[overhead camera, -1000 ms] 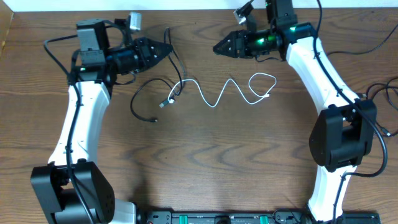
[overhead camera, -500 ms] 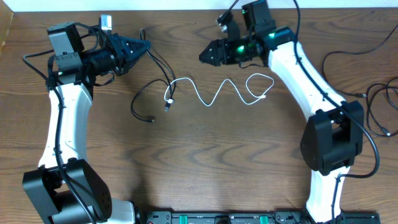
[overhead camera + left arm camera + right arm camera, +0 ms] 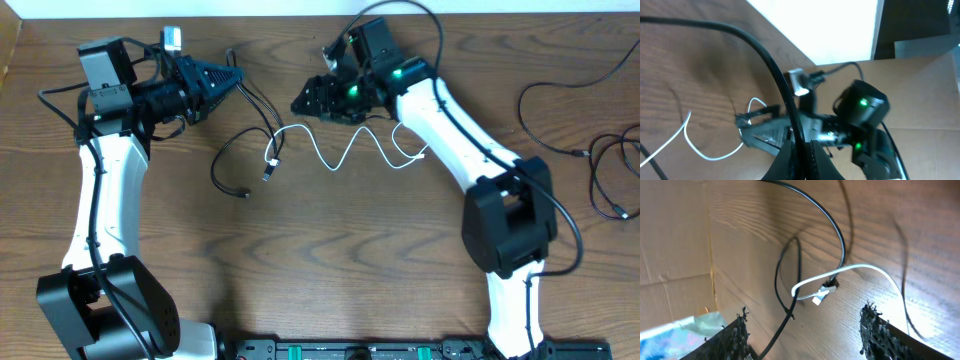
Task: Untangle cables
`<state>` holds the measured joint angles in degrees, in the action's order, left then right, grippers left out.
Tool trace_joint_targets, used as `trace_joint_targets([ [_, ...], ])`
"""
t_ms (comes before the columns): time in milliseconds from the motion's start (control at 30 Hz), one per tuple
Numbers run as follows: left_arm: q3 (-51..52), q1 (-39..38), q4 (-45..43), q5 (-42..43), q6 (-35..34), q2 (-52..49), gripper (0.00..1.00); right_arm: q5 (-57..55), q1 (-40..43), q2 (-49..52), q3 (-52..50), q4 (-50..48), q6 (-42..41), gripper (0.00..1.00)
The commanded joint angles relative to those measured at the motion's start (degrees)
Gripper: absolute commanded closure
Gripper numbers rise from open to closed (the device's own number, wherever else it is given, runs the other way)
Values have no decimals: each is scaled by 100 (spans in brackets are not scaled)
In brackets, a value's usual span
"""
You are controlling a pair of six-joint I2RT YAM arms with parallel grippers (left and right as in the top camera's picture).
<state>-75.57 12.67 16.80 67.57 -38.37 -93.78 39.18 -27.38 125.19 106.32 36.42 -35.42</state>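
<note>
Two robot arms faced each other over a wooden table (image 3: 350, 260) strewn with cables. From overhead, the left fingers (image 3: 234, 79) were closed to a point on a black cable (image 3: 265, 118), which trailed away from their tips toward the white cable (image 3: 345, 158). That cord zigzagged across the table just below the right fingers (image 3: 305, 103). A black loop (image 3: 216, 170) lay below the left fingers, well apart from them; whether it belonged to the gripped cord could not be told.

From the left wrist, the black cable (image 3: 765, 55) curved into the left fingers (image 3: 785, 161), which were clamped on it. Beyond them sat the right fingers (image 3: 760, 137), with the white cable (image 3: 687, 137) curving just beside them.

From the right wrist, the right fingers (image 3: 737, 335) were spread wide and held nothing. Between and beyond them on the table (image 3: 900, 210), the white cable (image 3: 860, 269) ended in a small plug touching the black cable (image 3: 832, 225), clear of both fingers.
</note>
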Motion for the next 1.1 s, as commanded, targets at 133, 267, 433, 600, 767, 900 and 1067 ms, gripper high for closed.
trace_joint_targets([
  [133, -2, 28, 542, 28, 699, 87, 93, 35, -195, 245, -28, -214, -999, 33],
  [267, -2, 28, 656, 31, 774, 87, 93, -240, -310, 245, -28, -442, -1056, 35],
  [433, -2, 28, 658, 31, 774, 87, 93, -625, -474, 245, -28, -450, -1239, 37],
  [600, -2, 28, 675, 33, 772, 87, 92, -684, -586, 245, -28, -433, -1235, 39],
  [767, -2, 28, 678, 33, 772, 87, 92, -1187, -640, 247, -50, -433, -1237, 40],
  [900, 2, 28, 710, 33, 772, 87, 92, -1300, -651, 258, -81, -470, -1237, 42],
  [1067, 2, 28, 717, 33, 772, 87, 92, -1290, -682, 431, -81, -662, -1344, 43],
])
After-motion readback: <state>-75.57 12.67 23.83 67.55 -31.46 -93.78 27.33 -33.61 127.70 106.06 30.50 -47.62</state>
